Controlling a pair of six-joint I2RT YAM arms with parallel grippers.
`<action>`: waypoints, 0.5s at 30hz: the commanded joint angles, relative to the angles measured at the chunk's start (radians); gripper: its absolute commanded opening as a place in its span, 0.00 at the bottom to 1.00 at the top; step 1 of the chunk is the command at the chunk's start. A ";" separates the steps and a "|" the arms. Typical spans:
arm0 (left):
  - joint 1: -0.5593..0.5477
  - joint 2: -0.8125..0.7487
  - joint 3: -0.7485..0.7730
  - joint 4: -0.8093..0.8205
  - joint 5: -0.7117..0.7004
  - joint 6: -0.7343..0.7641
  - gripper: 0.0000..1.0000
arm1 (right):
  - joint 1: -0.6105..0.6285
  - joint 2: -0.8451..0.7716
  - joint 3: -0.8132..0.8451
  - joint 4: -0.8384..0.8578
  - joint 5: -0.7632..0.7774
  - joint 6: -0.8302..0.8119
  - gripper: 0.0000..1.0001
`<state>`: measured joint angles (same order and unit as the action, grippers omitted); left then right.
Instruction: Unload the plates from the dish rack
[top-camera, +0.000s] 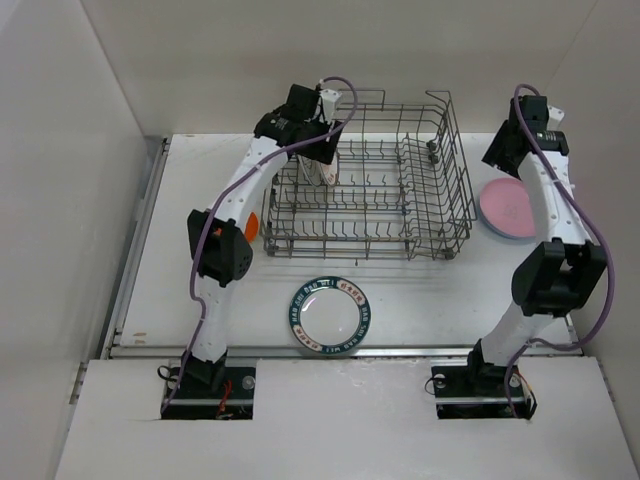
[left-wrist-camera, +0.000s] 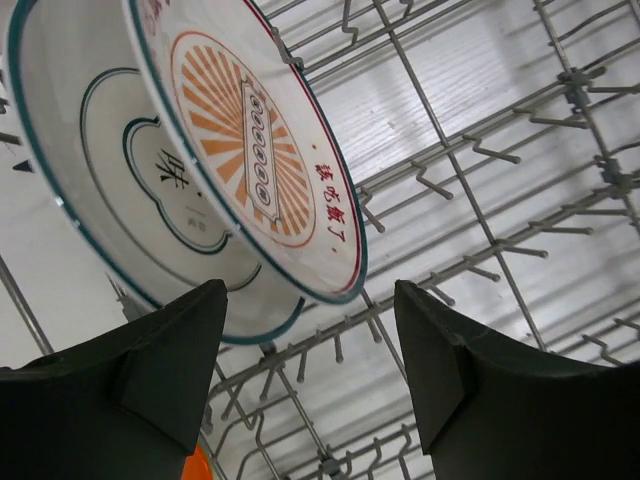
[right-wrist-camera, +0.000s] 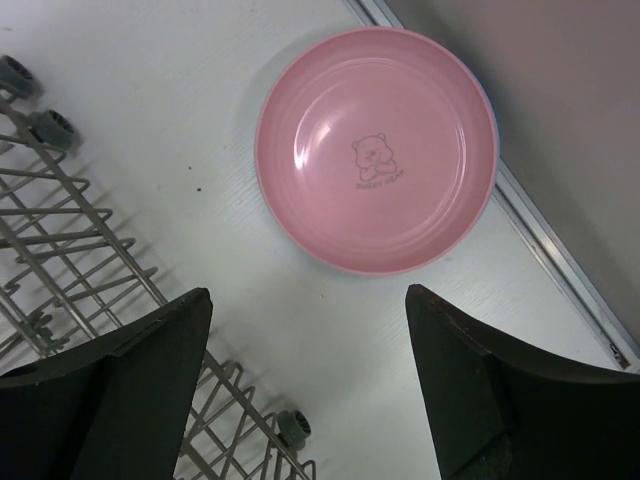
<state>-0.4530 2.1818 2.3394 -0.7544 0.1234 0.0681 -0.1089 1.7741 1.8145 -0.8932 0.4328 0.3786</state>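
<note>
The grey wire dish rack (top-camera: 400, 200) stands mid-table. Two white plates stand upright in its left back part (top-camera: 326, 170). In the left wrist view one has an orange sunburst pattern (left-wrist-camera: 250, 140) and the other teal outlines (left-wrist-camera: 110, 190). My left gripper (left-wrist-camera: 310, 350) is open just above them, touching neither; it also shows in the top view (top-camera: 322, 140). My right gripper (right-wrist-camera: 310, 350) is open and empty above the table, near a pink plate (right-wrist-camera: 375, 150) that lies flat right of the rack (top-camera: 508, 208). A teal-rimmed plate (top-camera: 331, 316) lies flat in front of the rack.
An orange plate (top-camera: 251, 224) peeks out left of the rack behind my left arm, and shows as an orange sliver in the left wrist view (left-wrist-camera: 200, 468). The rack's wheeled corner (right-wrist-camera: 295, 428) is left of my right gripper. Walls close in the table on three sides.
</note>
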 joint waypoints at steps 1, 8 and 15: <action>-0.035 0.009 0.014 0.079 -0.128 0.056 0.65 | 0.012 -0.100 -0.024 0.105 -0.019 0.017 0.84; -0.055 0.047 -0.025 0.179 -0.159 0.067 0.41 | 0.021 -0.195 -0.076 0.178 -0.063 -0.019 0.84; -0.055 0.047 -0.046 0.168 -0.120 -0.006 0.00 | 0.021 -0.216 -0.167 0.280 -0.411 -0.087 0.84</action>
<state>-0.5030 2.2364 2.3169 -0.5846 -0.0357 0.0822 -0.0917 1.5600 1.6825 -0.7021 0.2024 0.3267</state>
